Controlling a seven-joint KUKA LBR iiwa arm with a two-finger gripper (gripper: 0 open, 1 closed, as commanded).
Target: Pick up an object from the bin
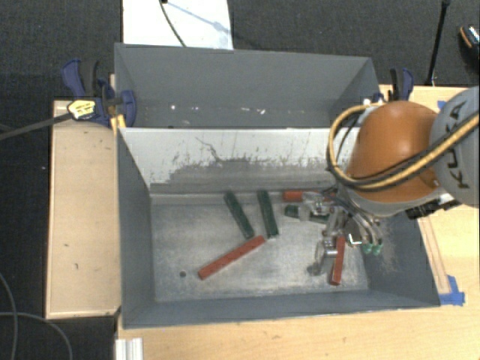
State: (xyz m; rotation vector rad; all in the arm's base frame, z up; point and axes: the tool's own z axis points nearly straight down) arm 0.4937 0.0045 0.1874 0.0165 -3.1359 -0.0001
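Camera view, looking down: the grey metal bin [136, 231] sits mid-frame. The arm comes in from the right, its rounded orange cover [390, 152] looming over the bin's upper right corner. Below that cover the jaws are low over the floor in the bin's lower right, right at a short red stick [336, 268] that lies nearly upright in the frame. Spread or pressed together? Cannot tell, and whether the stick is pinched is unclear too. Just right of them sits a small green piece [371, 247]. Left of centre, a long red bar [231, 257] slants across the floor. Its upper end comes close to a slanted dark green bar [240, 214], with a second dark green bar [267, 213] beside it. By the back wall lies a small red-orange piece [292, 196].
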